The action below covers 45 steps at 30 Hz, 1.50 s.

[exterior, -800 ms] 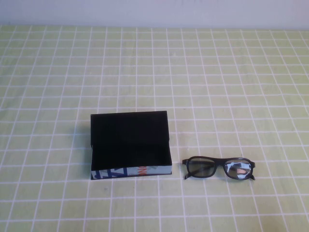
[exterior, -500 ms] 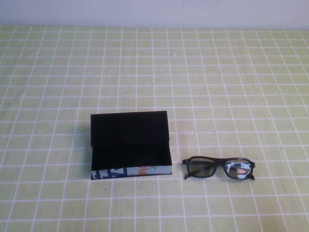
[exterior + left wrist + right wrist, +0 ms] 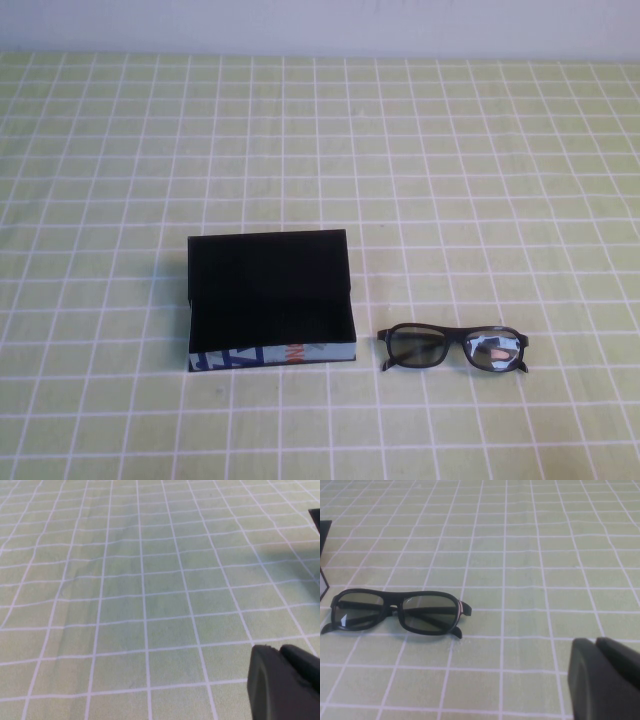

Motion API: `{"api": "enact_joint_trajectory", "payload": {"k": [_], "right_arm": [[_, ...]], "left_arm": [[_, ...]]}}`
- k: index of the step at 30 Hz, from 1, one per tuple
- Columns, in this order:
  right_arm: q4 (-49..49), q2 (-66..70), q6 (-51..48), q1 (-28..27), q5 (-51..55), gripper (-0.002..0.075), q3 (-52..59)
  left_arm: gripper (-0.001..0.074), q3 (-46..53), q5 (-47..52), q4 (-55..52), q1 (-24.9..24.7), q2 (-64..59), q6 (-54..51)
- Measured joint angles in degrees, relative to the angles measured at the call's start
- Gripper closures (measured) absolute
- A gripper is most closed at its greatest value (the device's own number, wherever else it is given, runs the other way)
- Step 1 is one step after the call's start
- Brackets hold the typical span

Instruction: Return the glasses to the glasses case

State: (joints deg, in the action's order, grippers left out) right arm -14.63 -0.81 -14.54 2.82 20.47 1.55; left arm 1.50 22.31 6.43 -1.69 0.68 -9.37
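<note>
Glasses case (image 3: 271, 300) sits on the green checked tablecloth (image 3: 480, 150), left of centre in the high view, black, box-like. Its near side edge is the blue-white patterned one with a small orange-red mark (image 3: 293, 353), facing the robot. Top looks uniformly black; can't tell from here whether the flap lid is shut or folded back.

Glasses (image 3: 453, 347) lie on the cloth just right of the case, near its front right corner, apart from it, not touching. Black thick rims, 2 rectangular tinted lenses, front facing the robot, temples folded or tucked behind, probably folded, hard to tell. Right wrist view shows the glasses (image 3: 395, 611) resting flat on the cloth, frame front toward the camera, both temple tips touching the cloth. A black corner and a white edge at that view's border is the case (image 3: 324, 560).

Neither arm shows in the high view. Left gripper (image 3: 285, 685) appears only as a dark black block at the corner of its own wrist view, above bare cloth, well away from both task items; only a sliver of the case (image 3: 316, 517) at the frame edge. Jaw state: shut, nothing visibly held. Right gripper (image 3: 602, 677) likewise a dark block at the corner of its wrist view, above the cloth, near the glasses but apart from them. Jaw state: shut, nothing visibly gripped.
</note>
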Motion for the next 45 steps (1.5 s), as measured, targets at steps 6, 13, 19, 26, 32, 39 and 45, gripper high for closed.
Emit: {"api": "enact_joint_trajectory", "payload": {"k": [6,13,19,26,32,39,45], "right_arm": [[0.0,0.0,0.0,0.0,0.0,0.0737,0.0],[-2.7,0.0,0.0,0.0,0.0,0.0737,0.0],[-22.7,0.0,0.0,0.0,-3.4,0.0737,0.0],[-46.3,0.0,0.0,0.0,-11.8,0.0737,0.0],[-50.7,0.0,0.0,0.0,-9.4,0.0737,-0.3],[-41.5,15.2,0.0,0.0,8.8,0.0737,-14.5],[-25.2,36.1,-0.3,0.0,26.5,0.0737,-28.9]], "left_arm": [[0.0737,0.0,0.0,0.0,0.0,0.0,0.0],[0.0737,0.0,0.0,0.0,0.0,0.0,0.0],[0.0737,0.0,0.0,0.0,0.0,0.0,0.0],[0.0737,0.0,0.0,0.0,0.0,0.0,0.0],[0.0737,0.0,0.0,0.0,0.0,0.0,0.0],[0.0737,0.0,0.0,0.0,0.0,0.0,0.0],[0.0737,0.0,0.0,0.0,0.0,0.0,0.0]]}}
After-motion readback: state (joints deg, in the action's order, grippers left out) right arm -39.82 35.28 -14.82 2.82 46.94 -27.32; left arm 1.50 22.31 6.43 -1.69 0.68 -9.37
